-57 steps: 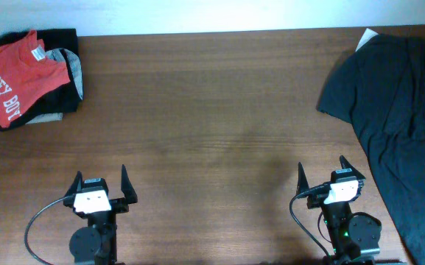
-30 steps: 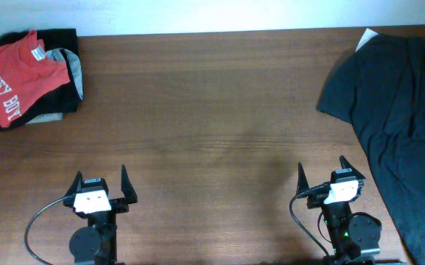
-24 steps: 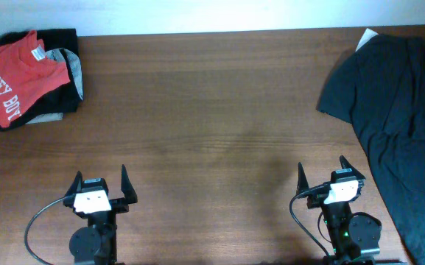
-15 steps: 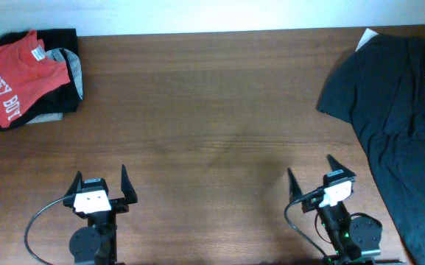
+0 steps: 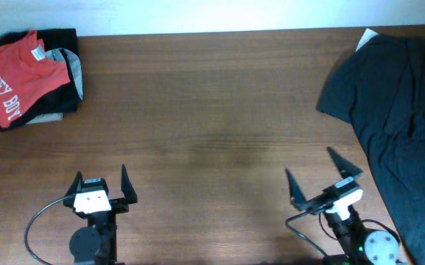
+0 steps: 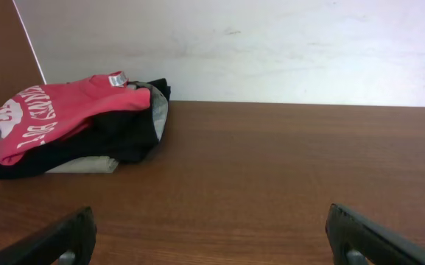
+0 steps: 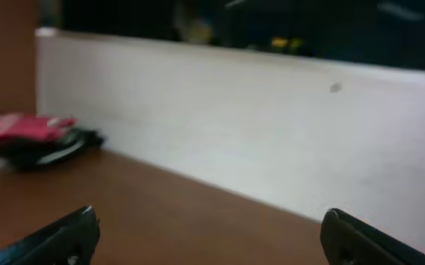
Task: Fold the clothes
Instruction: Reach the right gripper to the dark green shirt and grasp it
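Robot lab test bench inferred. Evidence noted: bare brown wood-grain table against plain white wall; black cabled robot grippers seen over table edge; folded garment stack at corner, red T-shirt on top.

A red shirt tops a pile of folded clothes at the desk's ten o'clock corner.

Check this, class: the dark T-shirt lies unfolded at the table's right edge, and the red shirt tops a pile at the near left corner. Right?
Not quite. The overhead view shows the red shirt topping a pile at the far left corner, not the near one. The dark T-shirt does lie unfolded at the right edge of the table.
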Controlling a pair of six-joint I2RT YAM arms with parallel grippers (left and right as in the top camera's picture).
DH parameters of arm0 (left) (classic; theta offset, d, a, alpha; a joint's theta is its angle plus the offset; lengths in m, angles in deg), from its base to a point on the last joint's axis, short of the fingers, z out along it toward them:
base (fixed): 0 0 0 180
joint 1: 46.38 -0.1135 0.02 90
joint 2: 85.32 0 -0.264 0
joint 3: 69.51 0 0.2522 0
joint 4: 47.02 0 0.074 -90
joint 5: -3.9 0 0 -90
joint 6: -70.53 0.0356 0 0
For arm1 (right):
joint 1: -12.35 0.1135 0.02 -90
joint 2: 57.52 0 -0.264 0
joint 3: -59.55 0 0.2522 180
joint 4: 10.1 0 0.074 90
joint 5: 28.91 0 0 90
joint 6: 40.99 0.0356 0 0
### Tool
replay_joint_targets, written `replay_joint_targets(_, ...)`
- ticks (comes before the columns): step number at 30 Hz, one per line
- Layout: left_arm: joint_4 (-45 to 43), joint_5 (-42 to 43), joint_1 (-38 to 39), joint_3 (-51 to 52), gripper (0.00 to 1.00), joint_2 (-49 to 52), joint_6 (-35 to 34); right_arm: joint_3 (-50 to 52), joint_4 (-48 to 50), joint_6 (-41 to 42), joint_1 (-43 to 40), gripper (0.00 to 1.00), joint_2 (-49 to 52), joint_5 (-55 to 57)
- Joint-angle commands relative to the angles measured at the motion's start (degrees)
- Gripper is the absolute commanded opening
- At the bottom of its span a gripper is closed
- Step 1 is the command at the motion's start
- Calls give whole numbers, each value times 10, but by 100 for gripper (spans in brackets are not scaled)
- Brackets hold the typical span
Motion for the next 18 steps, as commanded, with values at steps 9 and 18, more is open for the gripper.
replay_joint_targets(9, 0, 8, -2, 4, 99, -4, 11, -568, -312, 2, -209, 99, 692, 164)
replay_joint_targets(18, 0, 8, -2, 4, 99, -4, 11, -608, -264, 95, -385, 99, 996, 175)
